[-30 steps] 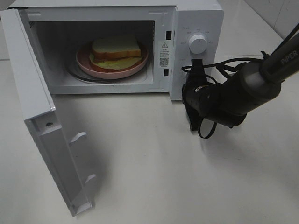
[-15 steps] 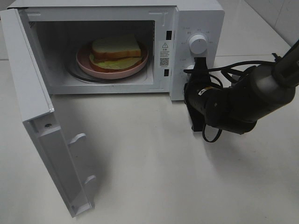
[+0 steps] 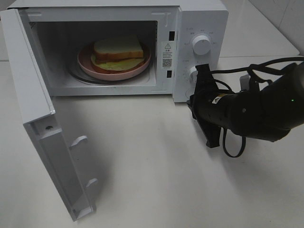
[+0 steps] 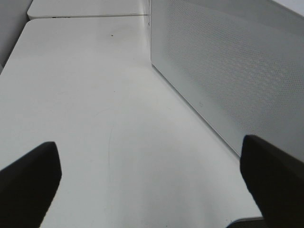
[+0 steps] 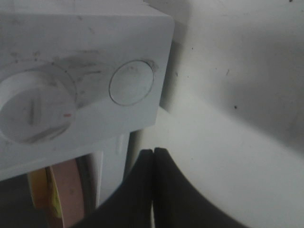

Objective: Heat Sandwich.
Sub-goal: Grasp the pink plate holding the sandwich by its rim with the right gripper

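The sandwich (image 3: pixel 118 50) sits on a pink plate (image 3: pixel 114 72) inside the microwave (image 3: pixel 118 5), whose door (image 3: pixel 35 99) hangs wide open. The right claw (image 3: pixel 194 103), fingers pressed together and gripping nothing, hovers just in front of the lower corner of the control panel (image 3: pixel 209 31). It is outside the cavity and well right of the sandwich. The left claw (image 4: pixel 147 145), spread wide and empty, is high over the white table (image 3: pixel 156 185) beside a perforated white wall (image 4: pixel 228 61).
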Controlling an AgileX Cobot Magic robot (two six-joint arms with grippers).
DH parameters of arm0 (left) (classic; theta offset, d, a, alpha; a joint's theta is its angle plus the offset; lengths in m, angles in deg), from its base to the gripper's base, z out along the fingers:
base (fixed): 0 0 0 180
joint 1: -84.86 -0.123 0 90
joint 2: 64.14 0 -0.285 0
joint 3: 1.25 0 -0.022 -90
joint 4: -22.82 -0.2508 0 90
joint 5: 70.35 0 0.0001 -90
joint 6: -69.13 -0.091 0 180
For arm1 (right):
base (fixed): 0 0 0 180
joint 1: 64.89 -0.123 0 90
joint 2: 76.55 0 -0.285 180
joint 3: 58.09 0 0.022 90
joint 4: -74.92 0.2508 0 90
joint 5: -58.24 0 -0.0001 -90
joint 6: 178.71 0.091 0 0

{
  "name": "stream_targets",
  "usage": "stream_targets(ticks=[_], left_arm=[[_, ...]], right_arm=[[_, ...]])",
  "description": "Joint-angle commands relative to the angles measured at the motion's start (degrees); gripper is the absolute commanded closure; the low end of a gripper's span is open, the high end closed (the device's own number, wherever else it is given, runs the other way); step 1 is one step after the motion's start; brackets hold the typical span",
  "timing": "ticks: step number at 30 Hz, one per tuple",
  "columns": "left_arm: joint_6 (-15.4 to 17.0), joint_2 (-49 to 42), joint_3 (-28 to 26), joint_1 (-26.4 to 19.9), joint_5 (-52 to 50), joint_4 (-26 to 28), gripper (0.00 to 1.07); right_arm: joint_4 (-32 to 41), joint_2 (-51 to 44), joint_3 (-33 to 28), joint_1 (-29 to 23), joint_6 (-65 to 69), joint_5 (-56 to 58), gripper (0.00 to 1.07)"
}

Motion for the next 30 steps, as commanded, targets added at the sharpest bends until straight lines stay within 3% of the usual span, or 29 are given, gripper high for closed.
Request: stream_targets(ticks=[1,15,30], left_arm=[[0.17,-1.2,0.23,-0.23,-0.34,0.0,0.1],[0.17,-1.2,0.23,-0.23,-0.34,0.0,0.1],[0.17,-1.2,0.23,-0.23,-0.34,0.0,0.1]], right_arm=[[-1.89,-2.92,-0.86,-0.17,-3.95,4.07,1.07],[-19.71,-12.66,0.8,0.0,-24.01,29.05,1.07],[-20.28,-15.93,9.57,0.0,-52.94,55.29,1.05]])
